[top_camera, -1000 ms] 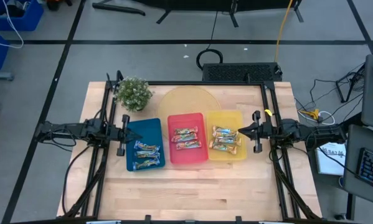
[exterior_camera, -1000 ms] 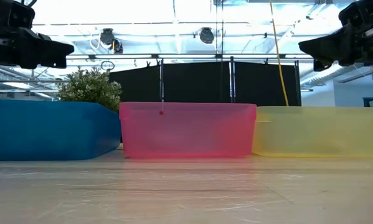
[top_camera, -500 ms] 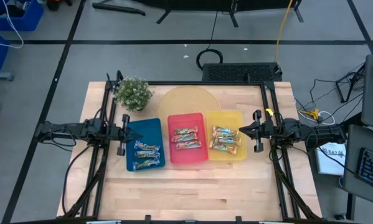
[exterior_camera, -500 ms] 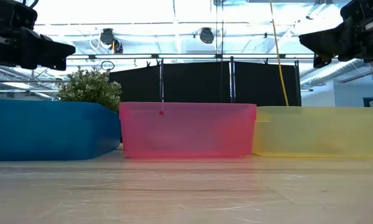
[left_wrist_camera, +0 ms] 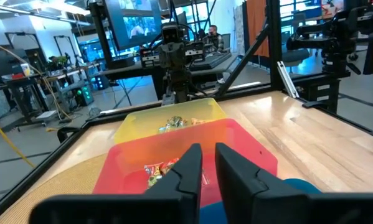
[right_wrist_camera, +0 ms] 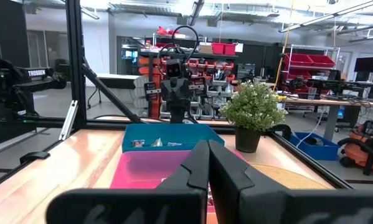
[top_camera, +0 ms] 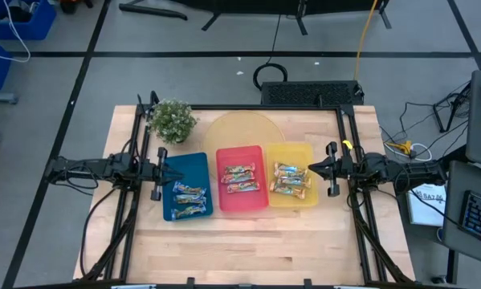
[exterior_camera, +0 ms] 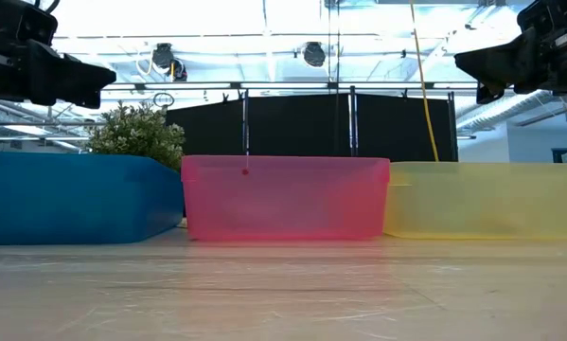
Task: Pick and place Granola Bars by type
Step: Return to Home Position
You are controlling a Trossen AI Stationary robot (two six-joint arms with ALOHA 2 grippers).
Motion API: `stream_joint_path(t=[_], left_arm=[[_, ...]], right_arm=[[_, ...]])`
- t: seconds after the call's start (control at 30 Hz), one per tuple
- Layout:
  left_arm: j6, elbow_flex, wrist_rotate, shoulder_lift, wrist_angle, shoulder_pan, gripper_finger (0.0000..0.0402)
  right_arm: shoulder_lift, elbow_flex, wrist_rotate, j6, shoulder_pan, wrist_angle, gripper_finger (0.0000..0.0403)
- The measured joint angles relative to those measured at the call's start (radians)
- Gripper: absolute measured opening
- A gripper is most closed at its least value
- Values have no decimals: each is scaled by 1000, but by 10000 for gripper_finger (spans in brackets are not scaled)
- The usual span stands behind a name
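The granola bars lie sorted in three trays standing side by side on the table. Blue-silver bars (top_camera: 189,201) are in the blue tray (top_camera: 193,166). Red-green bars (top_camera: 242,178) are in the red tray (top_camera: 240,152). Orange-gold bars (top_camera: 291,181) are in the yellow tray (top_camera: 292,149). My left gripper (top_camera: 169,171) hovers above the blue tray's left rim, slightly open and holding nothing. My right gripper (top_camera: 311,168) hovers above the yellow tray's right rim, shut and holding nothing. The low view shows both grippers (exterior_camera: 98,76) (exterior_camera: 468,64) well above the trays.
A potted plant (top_camera: 172,120) stands at the table's far left, behind the blue tray. A round pale mat (top_camera: 244,132) lies under the far ends of the red and yellow trays. Bare wood (top_camera: 248,245) stretches along the near side. Black frame rails run along both table sides.
My right gripper has risen a little above the yellow tray. The trays and bars have stayed where they were.
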Motion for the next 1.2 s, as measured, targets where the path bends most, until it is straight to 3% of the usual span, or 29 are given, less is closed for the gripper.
stream_joint_path(t=[1.2], left_arm=[[0,1,-1,0,0,0,51]], right_arm=[[0,0,0,0,0,0,0]])
